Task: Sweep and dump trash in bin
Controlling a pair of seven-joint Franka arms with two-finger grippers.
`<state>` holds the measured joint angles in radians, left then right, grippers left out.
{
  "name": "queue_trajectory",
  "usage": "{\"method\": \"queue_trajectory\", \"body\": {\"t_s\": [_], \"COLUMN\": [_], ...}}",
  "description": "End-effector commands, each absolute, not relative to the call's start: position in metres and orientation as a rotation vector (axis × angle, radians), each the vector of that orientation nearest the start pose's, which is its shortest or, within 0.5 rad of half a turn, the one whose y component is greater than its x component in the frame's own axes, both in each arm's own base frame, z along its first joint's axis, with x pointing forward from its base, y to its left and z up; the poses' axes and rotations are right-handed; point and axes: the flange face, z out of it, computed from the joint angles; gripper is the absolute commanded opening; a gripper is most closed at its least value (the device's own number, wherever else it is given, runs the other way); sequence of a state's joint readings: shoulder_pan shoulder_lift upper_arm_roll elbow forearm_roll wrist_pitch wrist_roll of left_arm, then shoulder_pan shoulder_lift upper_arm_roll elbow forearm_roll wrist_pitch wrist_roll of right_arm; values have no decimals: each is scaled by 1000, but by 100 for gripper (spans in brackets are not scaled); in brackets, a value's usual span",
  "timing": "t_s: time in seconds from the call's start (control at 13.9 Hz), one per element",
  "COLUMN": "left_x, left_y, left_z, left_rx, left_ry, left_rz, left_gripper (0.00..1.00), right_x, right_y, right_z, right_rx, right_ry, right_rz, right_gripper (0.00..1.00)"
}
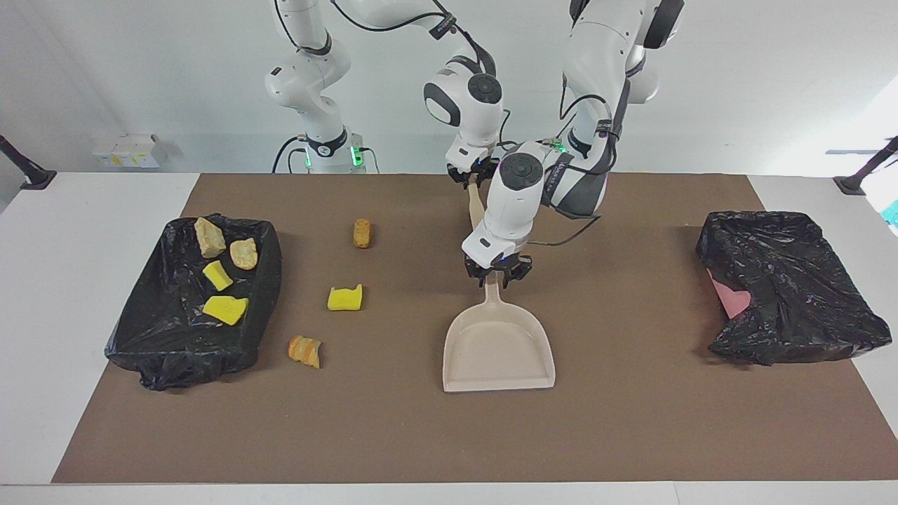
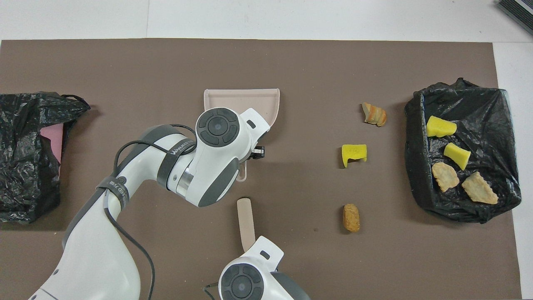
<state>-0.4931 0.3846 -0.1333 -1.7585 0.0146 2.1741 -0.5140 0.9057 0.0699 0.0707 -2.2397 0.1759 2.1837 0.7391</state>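
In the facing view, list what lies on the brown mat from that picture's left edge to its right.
Black-lined bin with four scraps → orange-brown scrap → yellow sponge piece → bread-like lump → dustpan → crumpled black bag.

A robotics lab is showing here — two white arms (image 1: pixel 309 77) are standing at a bare white wall (image 1: pixel 140 70), working over a brown mat (image 1: pixel 631 421) covering the white surface (image 1: pixel 42 315) under the left end effector (image 1: pixel 497 275).
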Motion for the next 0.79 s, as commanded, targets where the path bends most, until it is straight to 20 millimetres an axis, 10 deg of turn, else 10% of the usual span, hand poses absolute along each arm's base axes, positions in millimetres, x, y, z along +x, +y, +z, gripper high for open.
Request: {"method": "queue_trajectory", "body": {"t_s": [0.0,0.29,0.72], "left_x": [535,535,546], "left_y": [-378,-377,-355], "left_z": [359,360,380], "left_rx": [-3170,-3169,-3125], "left_ry": [173,175,292], "left_rz": [-43,-42,-103], "left_gripper": [0,0,0], "right_x": [277,280,296], "right_y": [434,401,274], "right_z": [342,391,423], "right_rx": [-3111,-3117,-3200], "right_ry": [-154,-109,180], "right_rz": [307,324,325], "right_gripper": [0,0,0]}}
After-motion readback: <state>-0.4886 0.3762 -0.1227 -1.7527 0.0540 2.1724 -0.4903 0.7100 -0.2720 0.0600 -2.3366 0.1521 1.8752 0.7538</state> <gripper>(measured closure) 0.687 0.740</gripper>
